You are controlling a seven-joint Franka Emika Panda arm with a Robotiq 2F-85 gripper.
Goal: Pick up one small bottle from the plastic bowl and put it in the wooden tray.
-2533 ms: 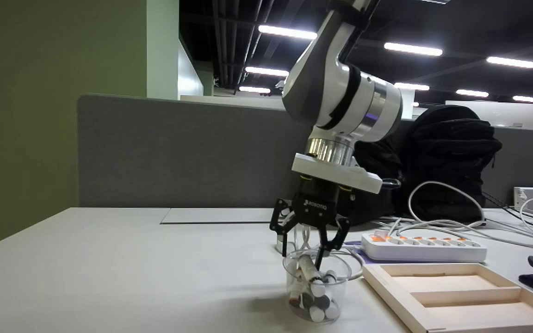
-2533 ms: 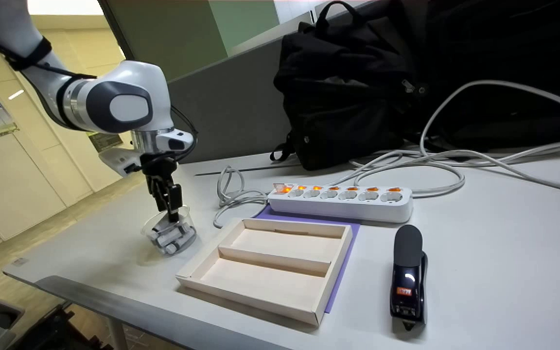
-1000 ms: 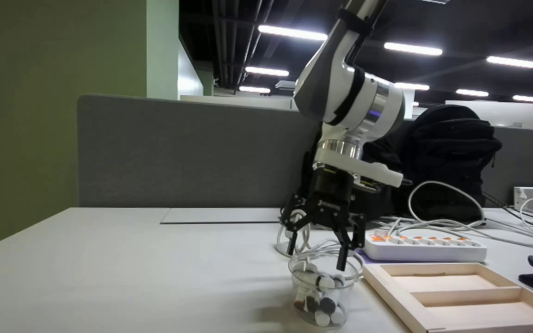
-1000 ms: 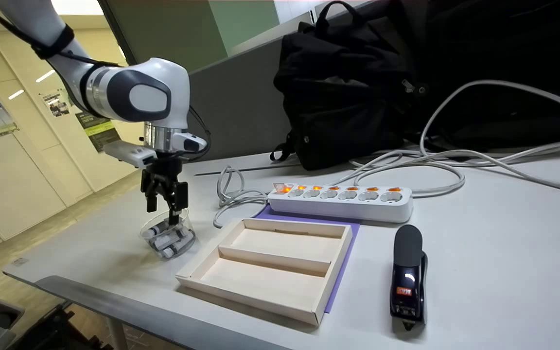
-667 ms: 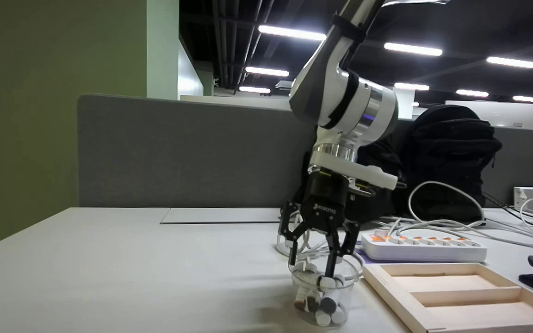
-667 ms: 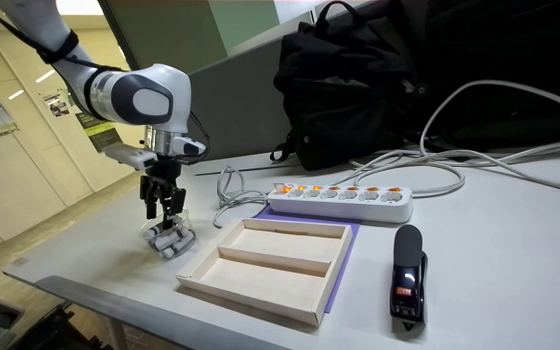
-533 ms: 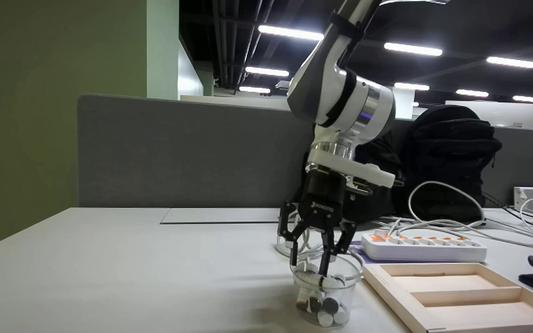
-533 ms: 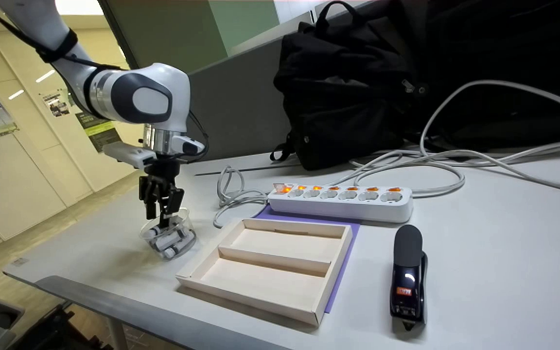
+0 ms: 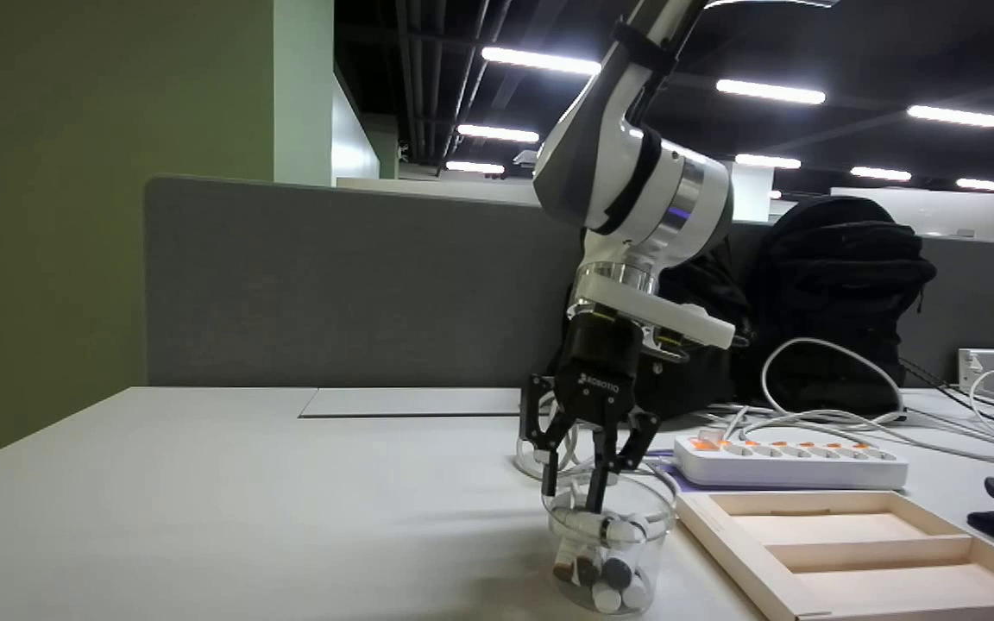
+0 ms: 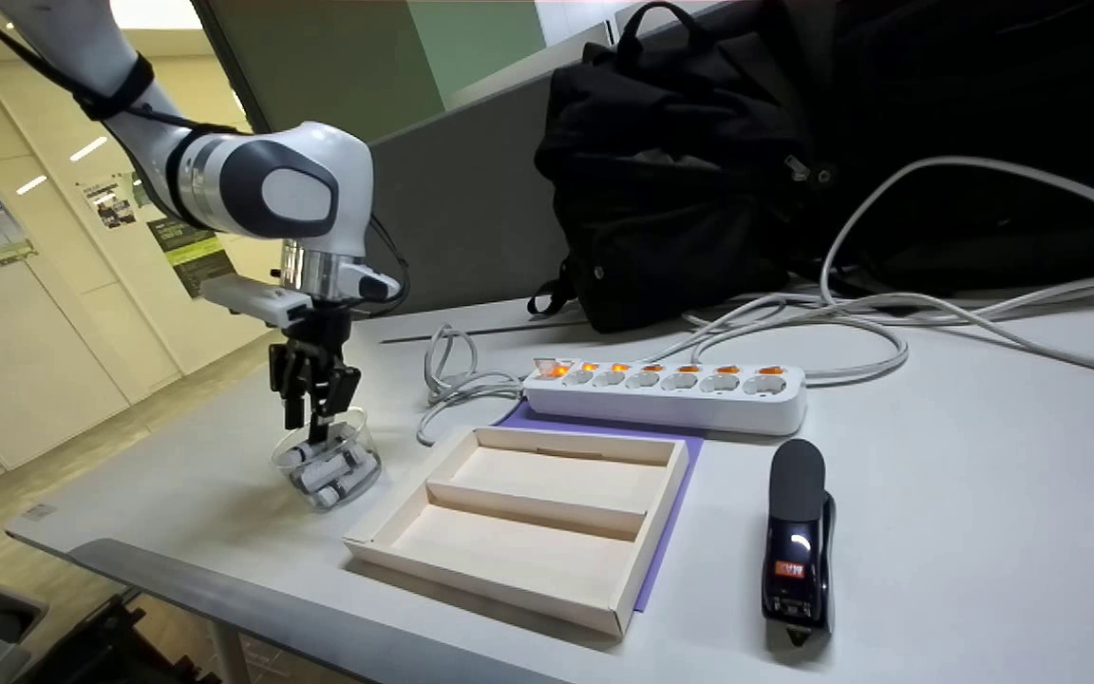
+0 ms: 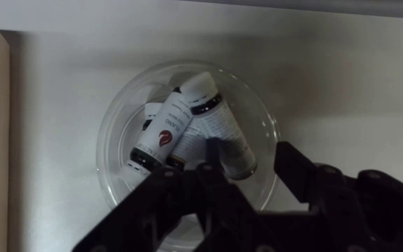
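White table spreads under my gripper, whose fingers stand partly apart, with nothing held. Small bottles lie in the plastic bowl just below it; one fingertip is over a white-labelled bottle, touching or not I cannot tell. Off to my gripper's side, near the bowl, is the wooden tray.

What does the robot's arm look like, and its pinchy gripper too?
The arm is mostly white and smoothly rounded, with a dark grey patch around a pale oval. A black strap wraps it, with a black cable running along. Near the wrist there's a shiny silver ring. The gripper is black, with two jointed fingers and ROBOTIQ in white letters.
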